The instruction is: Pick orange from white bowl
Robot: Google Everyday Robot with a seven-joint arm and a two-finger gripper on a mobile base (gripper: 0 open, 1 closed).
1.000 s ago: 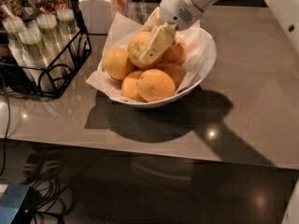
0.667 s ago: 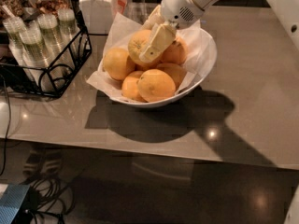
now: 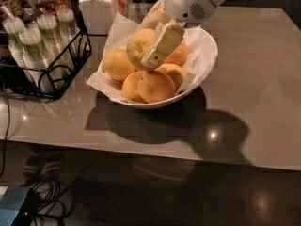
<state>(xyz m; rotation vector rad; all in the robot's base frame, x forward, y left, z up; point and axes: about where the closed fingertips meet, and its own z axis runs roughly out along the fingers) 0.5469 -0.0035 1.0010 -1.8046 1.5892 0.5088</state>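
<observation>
Gleaming tan tabletop [image 3: 254, 102] under white bowl [image 3: 208, 55]; gripper [image 3: 148, 51] above bowl, fingers [image 3: 162, 42] clamped on orange [image 3: 135, 45].

Dim, soft; end effector [image 3: 140, 53] gripping orange [image 3: 136, 45] above bowl [image 3: 210, 53] casts shadow.

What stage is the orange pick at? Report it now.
Done: the gripper is over the white bowl and shut on the orange. In hand: the orange is held at the top of the pile of other fruit. Left: lifting it up and clear of the bowl's rim.
</observation>
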